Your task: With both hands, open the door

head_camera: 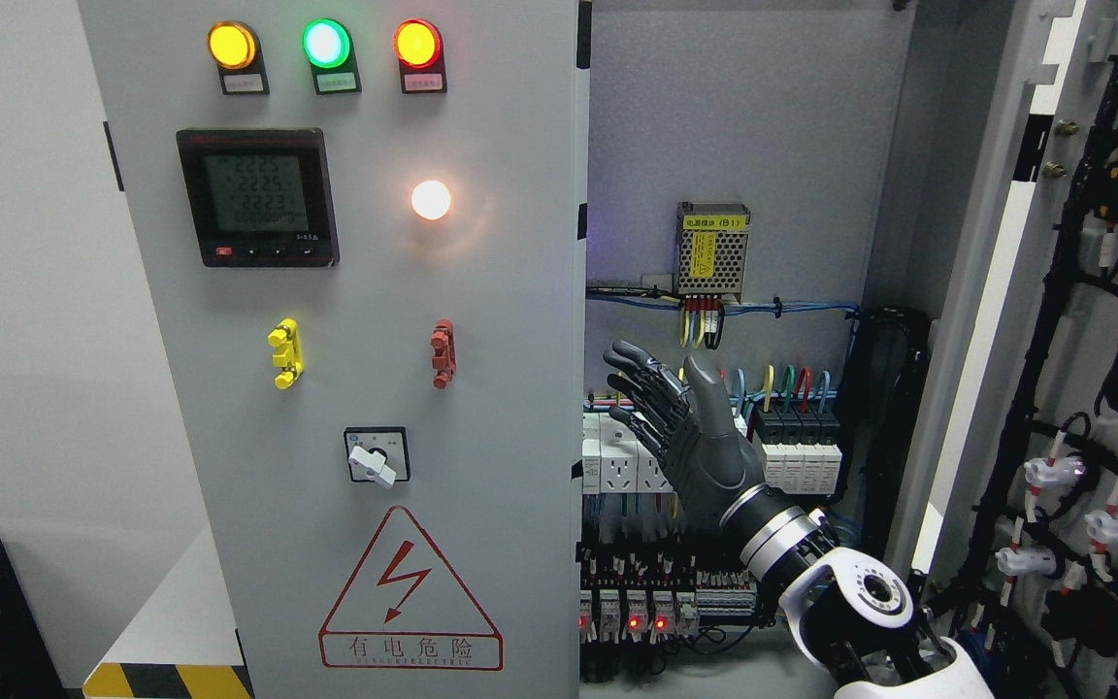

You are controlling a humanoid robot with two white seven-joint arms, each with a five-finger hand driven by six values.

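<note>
The closed left door (345, 349) stands left of the cabinet interior (743, 291); the right hand (685, 427) hangs before it.

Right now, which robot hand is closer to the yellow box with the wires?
The right hand. It is raised with fingers spread inside the open cabinet, just below the yellow box and not touching it. The left hand is not in the picture, so only the right can be placed.

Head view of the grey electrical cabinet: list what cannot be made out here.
- Left hand: not in the head view at all.
- Right hand: its open dark fingers hide the white breakers behind them.
- Black digital meter: digits too blurred to read reliably.
- Labels under the three round indicator lamps: too small.
- Open right door: cut off by the right edge.
</note>
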